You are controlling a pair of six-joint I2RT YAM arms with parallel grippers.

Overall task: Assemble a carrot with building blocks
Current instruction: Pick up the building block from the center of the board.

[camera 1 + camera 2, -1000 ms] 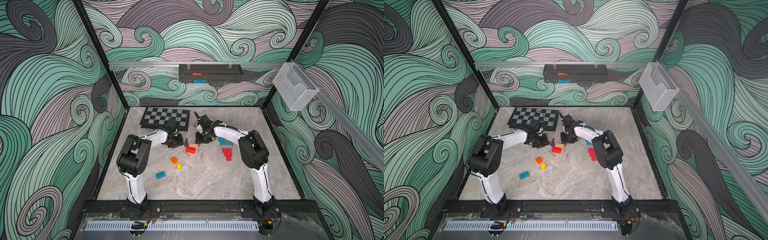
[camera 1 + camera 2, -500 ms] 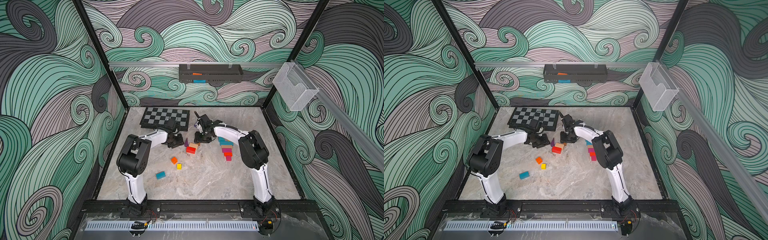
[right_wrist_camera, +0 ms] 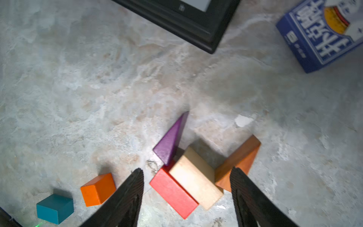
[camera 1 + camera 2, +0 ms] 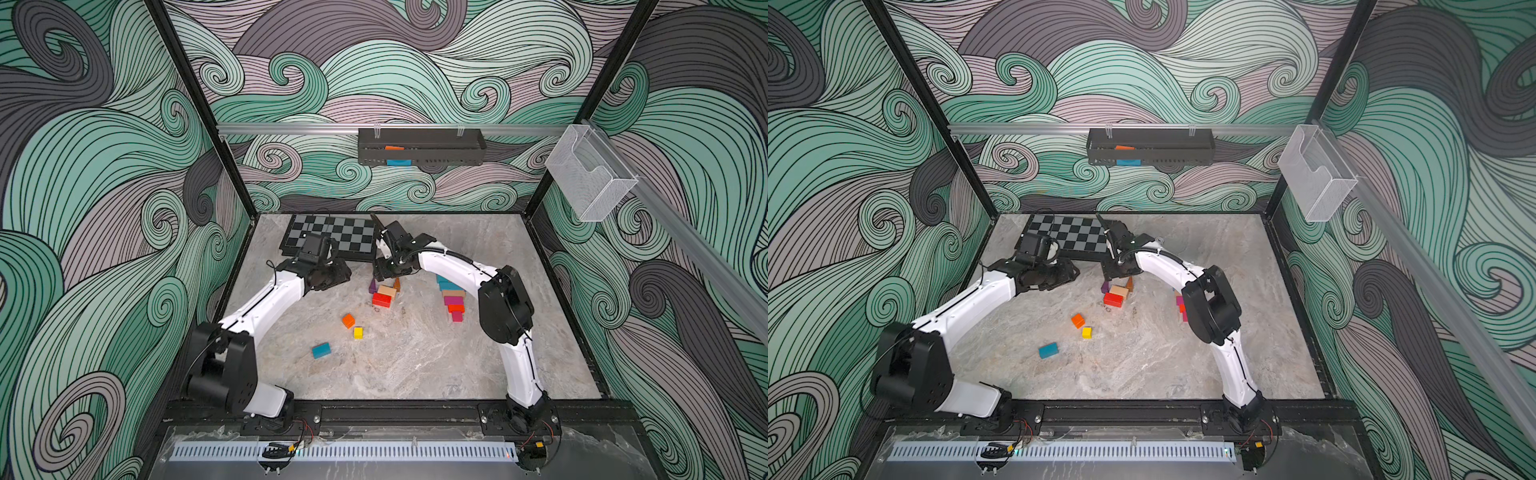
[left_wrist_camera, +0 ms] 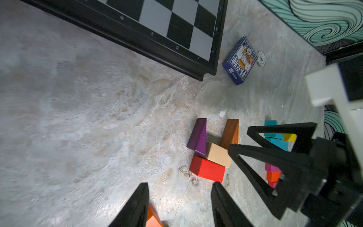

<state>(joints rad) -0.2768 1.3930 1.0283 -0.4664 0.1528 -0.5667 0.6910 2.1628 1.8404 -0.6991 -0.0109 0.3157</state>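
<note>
Black chessboard [image 4: 332, 237] and blue card box [image 5: 240, 60] near red block [image 3: 172, 193], right hand [image 3: 186, 168] spread near it, left hand [image 5: 180, 183] spread.

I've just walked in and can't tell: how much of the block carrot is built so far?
Looks done: a tapering row of teal, yellow, beige, pink and red blocks sits packed together on the right. In hand: nothing; the left pincer and right pincer are both open and empty, the right above the purple and brown wedges. Probably left: the purple wedge, beige block, brown wedge, red block, orange cube, yellow cube and teal block lie loose, apart from it.
</note>
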